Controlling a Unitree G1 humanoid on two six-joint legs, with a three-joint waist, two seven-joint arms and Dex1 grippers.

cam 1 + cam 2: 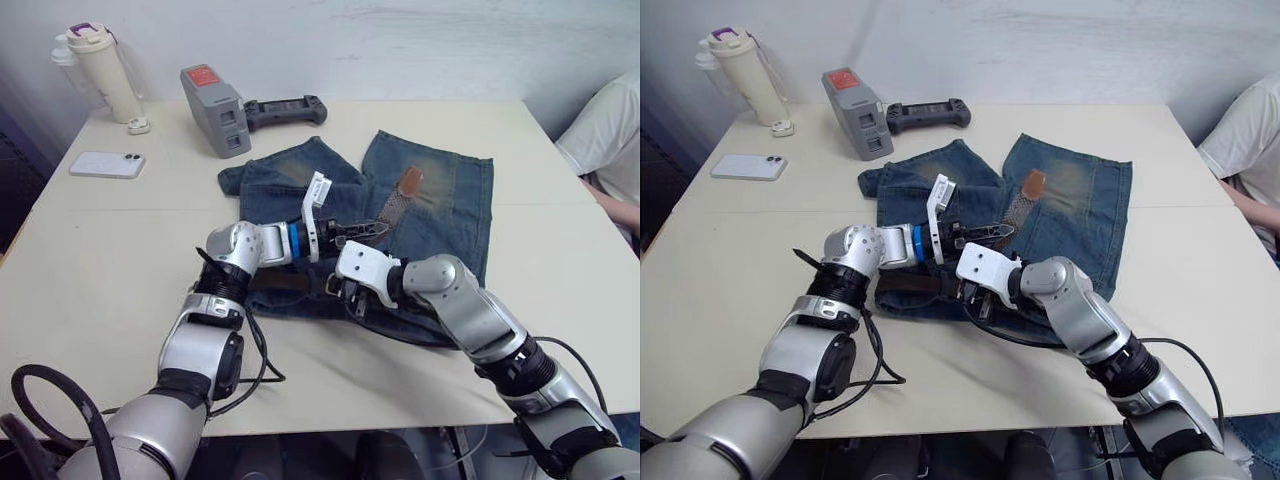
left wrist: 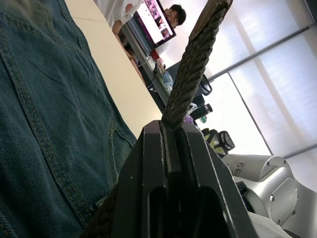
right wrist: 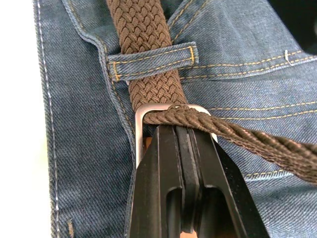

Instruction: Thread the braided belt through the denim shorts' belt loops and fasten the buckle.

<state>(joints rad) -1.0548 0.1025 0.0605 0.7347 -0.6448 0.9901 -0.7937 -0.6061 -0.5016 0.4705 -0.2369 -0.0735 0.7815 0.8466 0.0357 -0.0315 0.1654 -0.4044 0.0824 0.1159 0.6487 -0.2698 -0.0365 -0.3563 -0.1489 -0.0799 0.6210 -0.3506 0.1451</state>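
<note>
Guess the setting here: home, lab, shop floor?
Most likely an office or lab workspace. A person sits at a lit monitor by big windows, and a handheld controller and a grey battery pack lie on the plain table beside the denim shorts.

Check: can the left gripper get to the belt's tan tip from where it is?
Probably not without letting go. The left gripper is shut on the braided belt partway along the free end, and the tan tip sticks out farther along in the air above the denim shorts. Nothing else blocks it.
</note>
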